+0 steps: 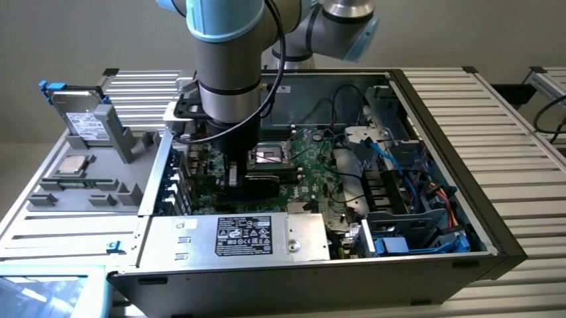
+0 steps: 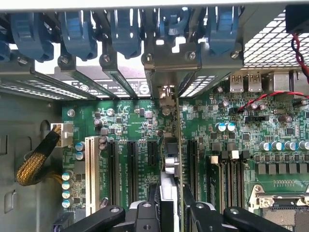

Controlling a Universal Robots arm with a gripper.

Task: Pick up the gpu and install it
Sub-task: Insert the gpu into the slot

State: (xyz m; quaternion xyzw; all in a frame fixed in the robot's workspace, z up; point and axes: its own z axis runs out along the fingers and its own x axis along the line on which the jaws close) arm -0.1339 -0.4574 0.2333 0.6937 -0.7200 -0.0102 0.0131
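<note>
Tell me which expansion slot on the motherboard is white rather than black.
The long slot at the end of the row, farthest from the gpu, beside the blue-topped capacitors. Every other slot in that row is black.

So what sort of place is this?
Probably a robotics lab or test bench for computer assembly: an open PC case on a slatted table, a grey tray beside it holds a hard drive, and the arm's end effector grips a gpu over the motherboard.
</note>
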